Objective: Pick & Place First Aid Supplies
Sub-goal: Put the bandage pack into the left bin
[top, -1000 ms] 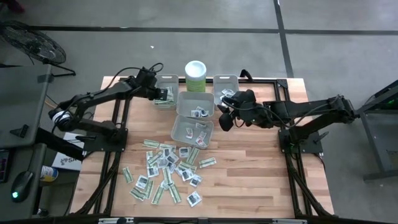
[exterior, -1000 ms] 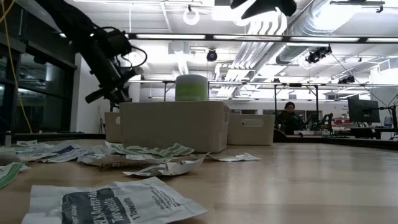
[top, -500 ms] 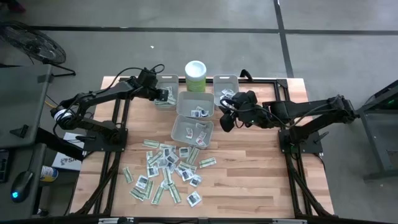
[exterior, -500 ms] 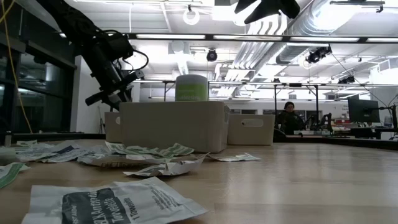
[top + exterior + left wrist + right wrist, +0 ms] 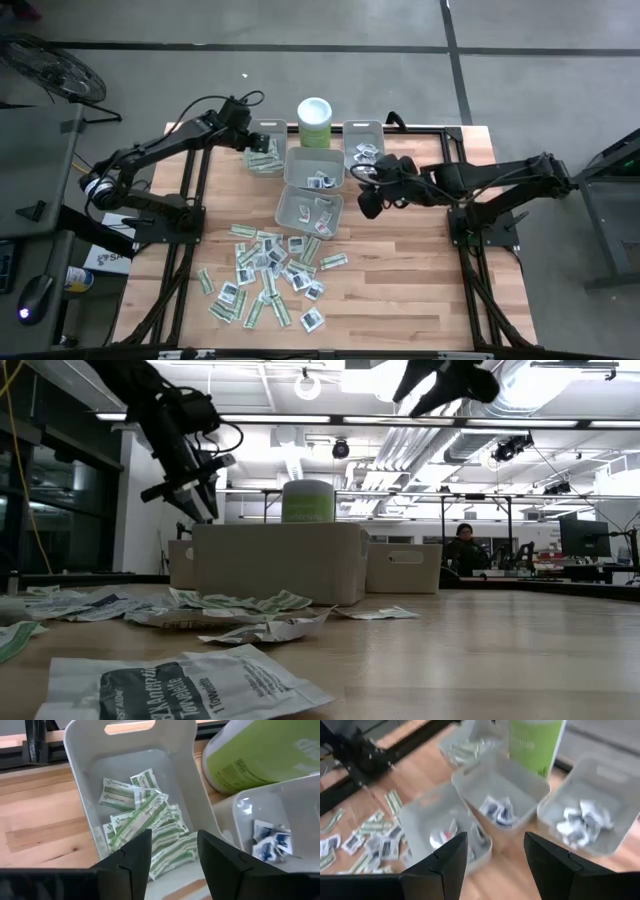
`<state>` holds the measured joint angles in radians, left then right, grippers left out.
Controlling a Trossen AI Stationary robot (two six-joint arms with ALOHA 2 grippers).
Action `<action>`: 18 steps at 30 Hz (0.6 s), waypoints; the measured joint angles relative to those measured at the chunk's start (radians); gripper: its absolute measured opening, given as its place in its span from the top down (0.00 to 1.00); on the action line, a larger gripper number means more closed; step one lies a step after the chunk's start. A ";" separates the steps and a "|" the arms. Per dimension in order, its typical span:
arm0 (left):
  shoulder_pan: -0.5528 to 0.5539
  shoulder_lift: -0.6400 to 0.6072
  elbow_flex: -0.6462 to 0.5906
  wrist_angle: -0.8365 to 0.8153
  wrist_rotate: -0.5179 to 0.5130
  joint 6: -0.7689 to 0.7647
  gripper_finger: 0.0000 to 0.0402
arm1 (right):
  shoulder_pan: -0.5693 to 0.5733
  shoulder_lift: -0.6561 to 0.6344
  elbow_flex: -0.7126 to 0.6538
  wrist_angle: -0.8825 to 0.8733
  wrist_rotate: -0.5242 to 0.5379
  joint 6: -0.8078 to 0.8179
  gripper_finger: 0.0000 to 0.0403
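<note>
The wooden table (image 5: 400, 270) carries four grey bins at its far side and a loose heap of first aid packets (image 5: 268, 275) on its near half, a mix of narrow green-white strips and small white squares, lying at all angles. The far-left bin (image 5: 90, 780) already holds a pile of green-white strips (image 5: 145, 830). The left gripper (image 5: 243, 112) hangs above that bin with its jaws parted and nothing between them, in the wrist view. The right gripper (image 5: 368, 190) hovers just right of the two middle bins, jaws wide and empty. The heap lies nearer the table's front than either gripper; the left arm looks slightly better placed for its strip-rich left side.
</note>
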<state>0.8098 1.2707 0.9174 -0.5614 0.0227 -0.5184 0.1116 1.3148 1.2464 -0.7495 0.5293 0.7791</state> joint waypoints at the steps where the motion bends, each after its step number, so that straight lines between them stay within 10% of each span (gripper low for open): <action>1: -0.006 -0.007 0.001 -0.007 0.004 -0.001 0.61 | 0.000 0.000 -0.013 -0.004 -0.018 0.019 0.53; 18: -0.464 -0.141 0.001 -0.032 -0.174 -0.119 0.61 | 0.061 0.000 -0.389 0.305 -0.313 0.256 0.53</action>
<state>0.3455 1.1301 0.9182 -0.5930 -0.1512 -0.6371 0.1728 1.3151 0.8573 -0.4443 0.2161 1.0351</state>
